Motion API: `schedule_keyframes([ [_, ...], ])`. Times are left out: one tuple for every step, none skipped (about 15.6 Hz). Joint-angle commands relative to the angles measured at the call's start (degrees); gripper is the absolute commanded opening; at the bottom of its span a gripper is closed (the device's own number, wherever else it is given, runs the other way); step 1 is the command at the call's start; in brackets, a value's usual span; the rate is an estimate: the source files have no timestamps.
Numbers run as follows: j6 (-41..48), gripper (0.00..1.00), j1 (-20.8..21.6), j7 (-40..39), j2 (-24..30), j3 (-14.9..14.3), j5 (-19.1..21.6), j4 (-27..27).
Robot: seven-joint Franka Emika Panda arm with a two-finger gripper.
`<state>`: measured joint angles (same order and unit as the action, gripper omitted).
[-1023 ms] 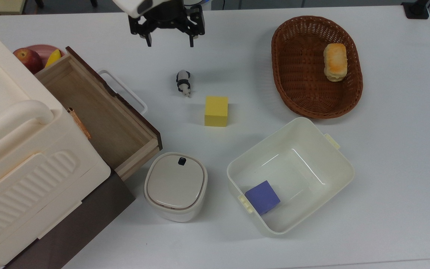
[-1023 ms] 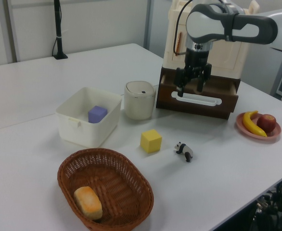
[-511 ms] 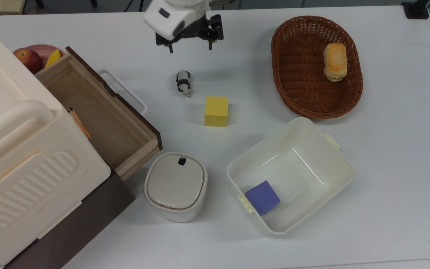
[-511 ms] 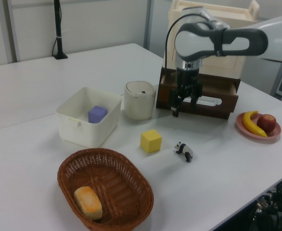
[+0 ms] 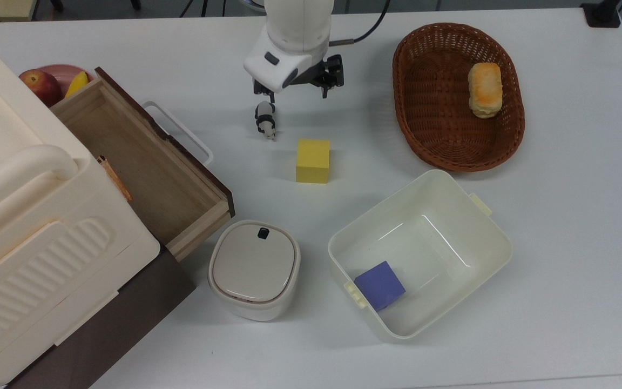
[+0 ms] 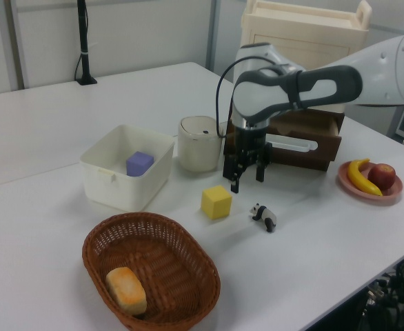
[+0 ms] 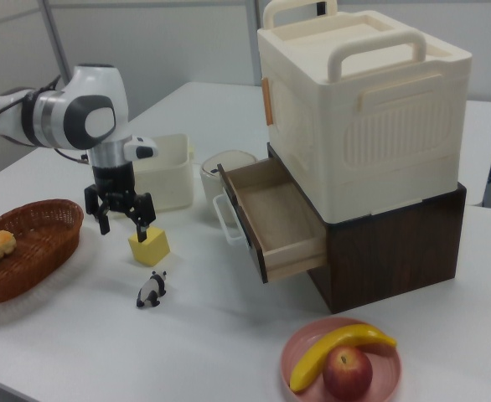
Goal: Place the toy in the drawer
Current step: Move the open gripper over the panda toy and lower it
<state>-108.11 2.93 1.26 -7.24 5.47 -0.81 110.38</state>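
The toy, a small black-and-white panda, stands on the white table between the drawer and the yellow cube. The drawer is pulled out of the dark brown cabinet and its light-wood floor is bare. Its dark front carries a white loop handle. My gripper hangs open above the table with nothing in it. It is just behind the panda in the top view, slightly to the top view's right and apart from it.
A brown wicker basket holding a bread roll sits at the top view's right. A white bin contains a purple cube. A lidded white pot stands by the drawer's corner. A pink plate bears an apple and a banana.
The gripper has moved from near the drawer handle toward the top view's right and down, coming lower and close to the panda. The fingers stayed open; no object moved.
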Motion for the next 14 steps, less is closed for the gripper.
schedule_keyframes([
  [-2.27,0.97,1.11,-5.37,0.91,-0.46,-1.21,4.75],
  [-2.54,0.97,0.85,-5.65,0.83,-0.46,-2.17,5.01],
  [-2.63,0.97,0.5,-5.74,0.74,-0.46,-2.7,4.93],
  [-2.63,0.96,0.33,-6.0,0.65,-0.55,-2.97,4.93],
  [-2.54,0.96,0.32,-6.27,0.39,-0.64,-3.06,5.02],
  [-2.45,0.96,0.32,-6.36,0.3,-0.64,-3.23,5.45],
  [-2.63,0.95,0.32,-6.36,0.21,-0.64,-4.02,6.5],
  [-2.63,0.94,0.32,-6.36,-0.57,-0.64,-5.07,6.86],
  [-2.8,0.94,0.41,-6.36,-1.71,-0.64,-5.69,6.86],
  [-3.67,0.94,0.41,-6.27,-2.59,-0.64,-5.78,6.86],
  [-4.73,0.94,0.41,-6.27,-3.04,-0.64,-5.87,6.95],
  [-5.52,0.94,0.41,-6.27,-3.65,-0.64,-5.96,7.04],
  [-5.96,0.94,0.41,-6.27,-4.7,-0.64,-6.31,6.95],
  [-6.84,0.93,0.33,-6.09,-5.23,-0.64,-6.66,6.86],
])
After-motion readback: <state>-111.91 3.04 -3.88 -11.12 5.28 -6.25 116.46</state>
